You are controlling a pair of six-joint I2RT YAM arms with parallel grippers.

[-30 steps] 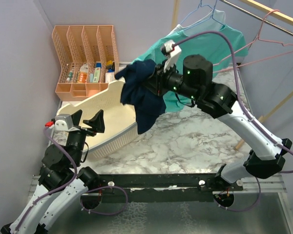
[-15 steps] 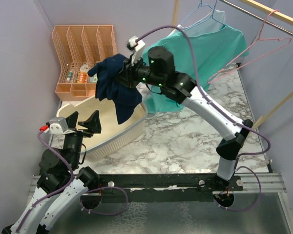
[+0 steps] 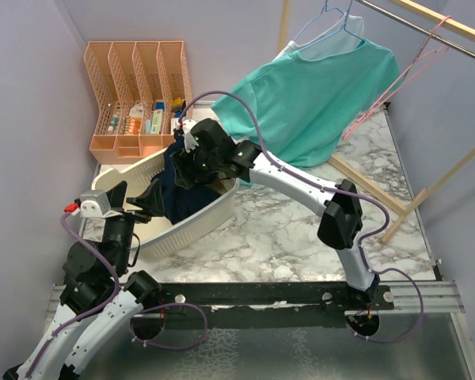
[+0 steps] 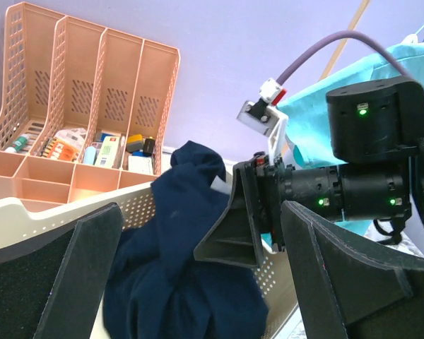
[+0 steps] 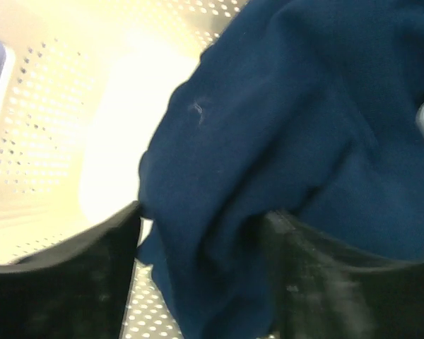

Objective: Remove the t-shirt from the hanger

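One arm (image 3: pixel 294 179) bends low, right tool (image 3: pixel 188 168) over basket (image 3: pixel 216 212).

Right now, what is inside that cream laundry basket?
A crumpled navy t-shirt lies bunched in the basket. Bare perforated plastic shows beside it. Anything under the shirt is covered, so I cannot tell whether something else is in there.
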